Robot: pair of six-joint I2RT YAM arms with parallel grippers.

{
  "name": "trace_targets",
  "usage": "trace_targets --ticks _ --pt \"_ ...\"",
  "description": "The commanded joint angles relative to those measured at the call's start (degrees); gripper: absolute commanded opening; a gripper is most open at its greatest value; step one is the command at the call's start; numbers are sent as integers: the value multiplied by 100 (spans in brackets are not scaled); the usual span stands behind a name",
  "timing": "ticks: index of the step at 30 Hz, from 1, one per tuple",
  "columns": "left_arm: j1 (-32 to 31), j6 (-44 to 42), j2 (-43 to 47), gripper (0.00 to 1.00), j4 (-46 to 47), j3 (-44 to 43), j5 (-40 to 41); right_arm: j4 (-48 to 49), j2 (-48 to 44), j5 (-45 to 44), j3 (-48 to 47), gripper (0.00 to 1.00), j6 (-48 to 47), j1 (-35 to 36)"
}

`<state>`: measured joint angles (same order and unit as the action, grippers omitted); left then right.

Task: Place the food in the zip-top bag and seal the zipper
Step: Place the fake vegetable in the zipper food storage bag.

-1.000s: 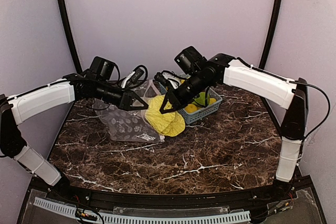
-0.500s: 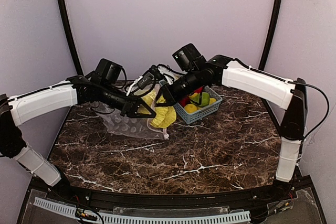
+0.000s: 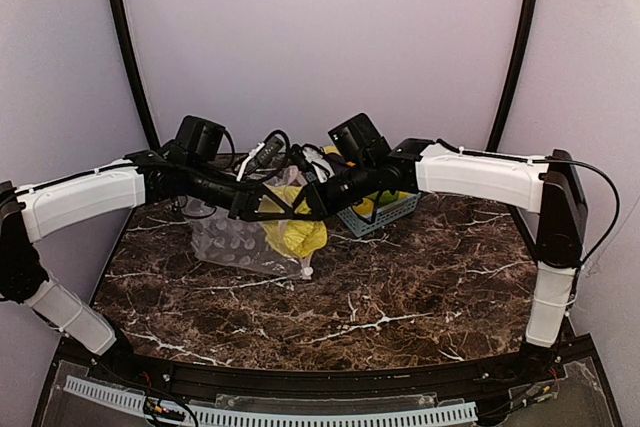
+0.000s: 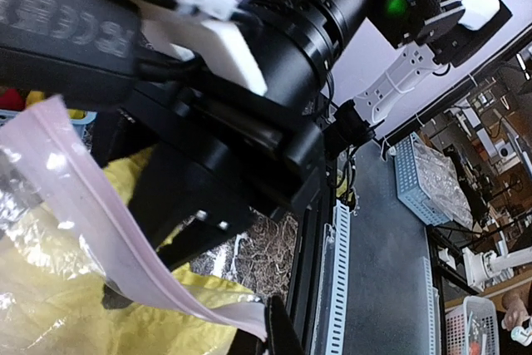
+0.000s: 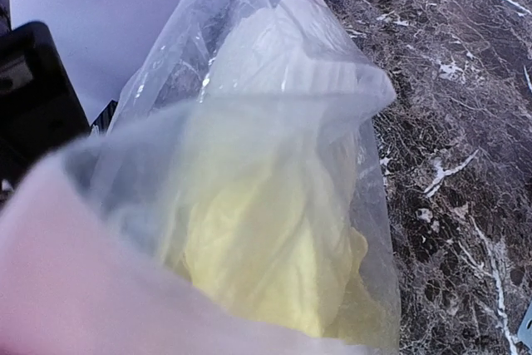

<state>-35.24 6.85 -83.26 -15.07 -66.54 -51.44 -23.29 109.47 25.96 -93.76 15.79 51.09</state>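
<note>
The left gripper (image 4: 268, 332)'s 2 fingers are pressing together on the thin pale pink zipper strip (image 4: 108, 230), holding up the mouth of the clear white-dotted plastic zip-top bag (image 3: 235, 242). The right gripper (image 3: 308, 203) is reaching into that mouth, where the yellow leafy toy cabbage (image 3: 298, 235) is sitting partly inside. Whether its fingers are pinching the cabbage, I cannot tell. The cabbage probably wants pushing deep before release, with the mouth held taut. Both forearms are lying nearly level, wrists meeting beside the light blue slatted plastic basket (image 3: 385, 209).

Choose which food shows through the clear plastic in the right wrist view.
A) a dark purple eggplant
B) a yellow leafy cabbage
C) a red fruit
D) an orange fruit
B: a yellow leafy cabbage fills that view behind the clear film of the zip-top bag; nothing purple, red or orange shows there.
</note>
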Motion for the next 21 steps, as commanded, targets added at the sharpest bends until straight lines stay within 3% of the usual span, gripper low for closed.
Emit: trace_targets --ticks 1,5,10,17,21 --pt "271 385 196 1 435 97 120 700 -366 92 241 25 184 94" --pt "380 554 70 1 450 89 199 695 -461 98 346 54 239 95" --pt "501 655 -22 1 395 74 322 558 -722 -16 499 73 224 97" --pt "609 728 -73 1 374 63 327 225 -1292 -647 738 83 199 77" --pt "615 731 -85 1 371 54 311 206 -1421 -1016 1045 75 494 -94"
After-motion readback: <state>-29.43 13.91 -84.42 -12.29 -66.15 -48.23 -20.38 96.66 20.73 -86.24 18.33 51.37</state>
